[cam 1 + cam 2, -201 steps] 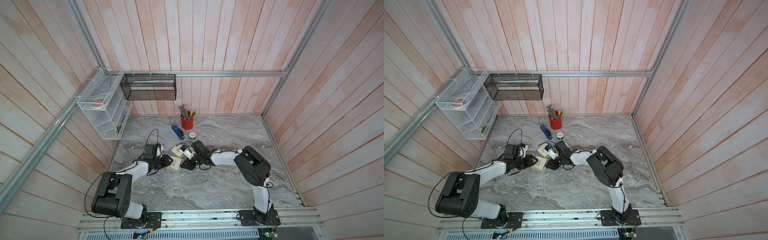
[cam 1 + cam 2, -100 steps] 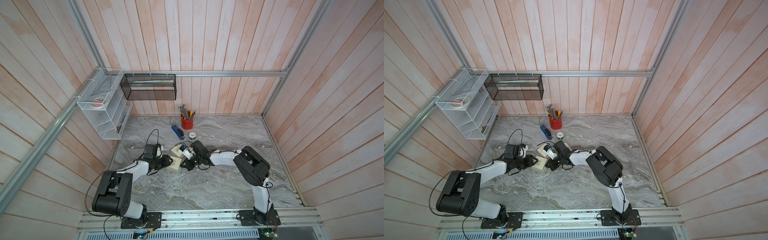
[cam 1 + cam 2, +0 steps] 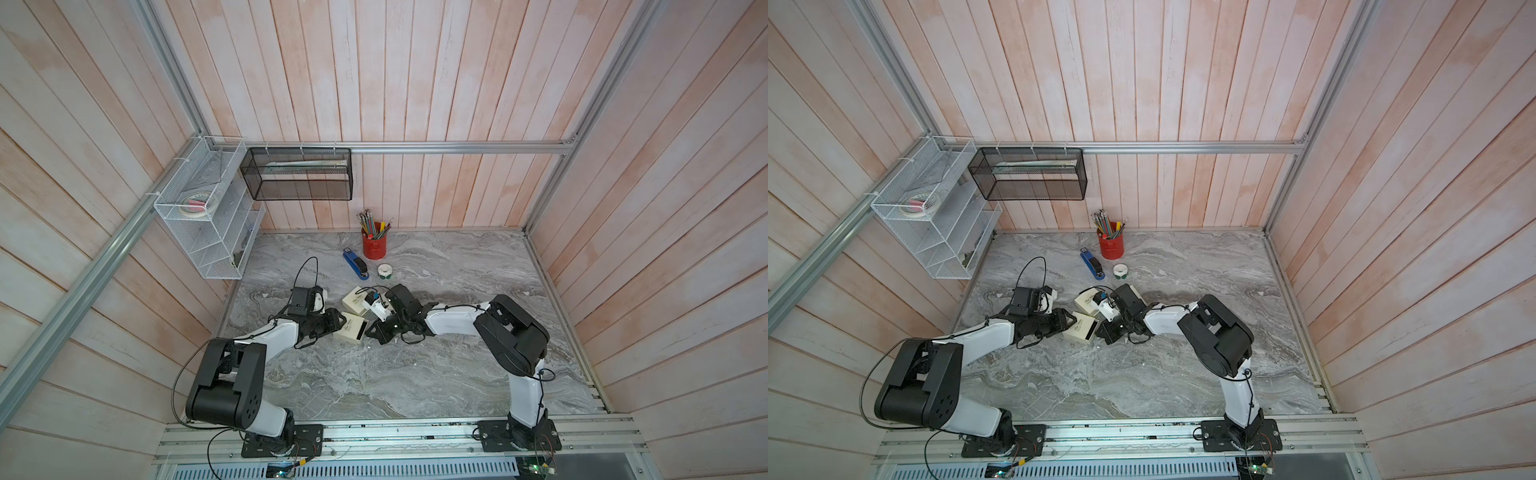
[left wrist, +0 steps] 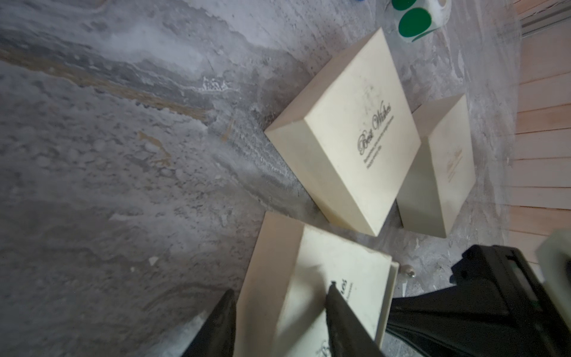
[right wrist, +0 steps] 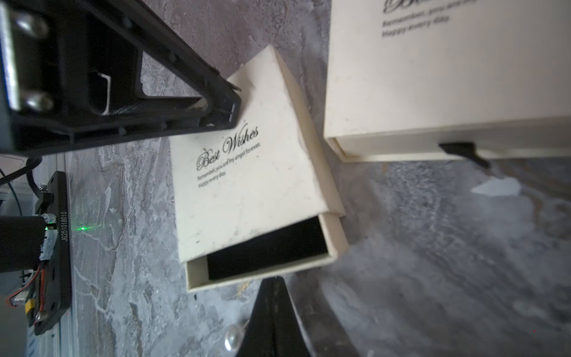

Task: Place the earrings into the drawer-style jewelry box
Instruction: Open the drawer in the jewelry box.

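Left gripper (image 4: 281, 289) is clamped on the small jewelry box (image 5: 247, 185), drawer slid partly out. Right gripper (image 5: 273, 287) has its jaws together, with the pearl earring (image 5: 232, 336) right beside the tip (pinched or not, can't tell).

**Cream, black and grey marble**

Grey marble tabletop (image 3: 415, 365), white veins streaking right across it, and a tan streak showing in the left wrist view. Walls (image 3: 415, 83) all round in washed pink-and-white planks.

Back centre in both top views there's a red cup (image 3: 374, 249) bristling with multicoloured pencils (image 3: 372, 218), and a blue-and-black stapler (image 3: 356, 266) just left of it. White sticker roll (image 4: 415, 18), big green dots.

The jewelry box (image 5: 244, 173) is cream and smudged, with black script lettering on top. Its drawer lining (image 5: 268, 250) is black. The neighbouring box (image 5: 448, 77) is the same cream, with a black pull tab (image 5: 463, 151). Earring (image 5: 233, 337): a glossy white pearl.

Upper left, a white wire rack (image 3: 199, 232) and a black mesh basket (image 3: 299, 174). Arms (image 3: 451, 322): white shells, black joints.
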Motion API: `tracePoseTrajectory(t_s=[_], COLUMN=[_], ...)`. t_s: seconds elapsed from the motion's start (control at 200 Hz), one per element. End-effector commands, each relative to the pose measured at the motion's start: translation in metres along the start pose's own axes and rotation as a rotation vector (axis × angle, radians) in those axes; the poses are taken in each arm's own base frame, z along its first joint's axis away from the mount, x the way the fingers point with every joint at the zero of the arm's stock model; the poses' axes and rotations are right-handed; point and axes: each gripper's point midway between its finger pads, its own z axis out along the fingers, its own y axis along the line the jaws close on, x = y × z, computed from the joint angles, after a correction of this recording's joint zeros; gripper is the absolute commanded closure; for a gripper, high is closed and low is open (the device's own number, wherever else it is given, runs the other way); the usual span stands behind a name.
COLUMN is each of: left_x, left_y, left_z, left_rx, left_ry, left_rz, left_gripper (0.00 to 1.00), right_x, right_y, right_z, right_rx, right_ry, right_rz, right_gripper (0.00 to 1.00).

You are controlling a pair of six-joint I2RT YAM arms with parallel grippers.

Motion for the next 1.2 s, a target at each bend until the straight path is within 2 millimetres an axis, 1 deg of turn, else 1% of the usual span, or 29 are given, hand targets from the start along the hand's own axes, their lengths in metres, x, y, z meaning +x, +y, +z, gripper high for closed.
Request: tracePoseTrajectory(t_s=[0.0,0.17,0.53,1.19], left_x=[0.011,0.012,0.012,0.008], left_y=[0.019,0.020,0.020,0.019], left_z=[0.006,0.007,0.007,0.007], left_rx=[-0.087,-0.090,-0.090,-0.092], left_ry=[0.043,0.046,0.050,0.044], left_rz=[-0.008,-0.009,-0.008,-0.003], left_gripper=[0.52,0.52,0.52,0.52], right_x=[0.012,0.024,0.041,0.050], right_y=[-0.009,-0.015,-0.015,-0.014], right_z=[-0.011,-0.015,-0.026,-0.031], right_rx=[0.037,0.051,0.063,0.067], right_ry=[0.025,0.066,0.083,0.098], right_rz=[0.030,0.044,0.061,0.073], right_gripper=[1.00,1.00,1.00,1.00])
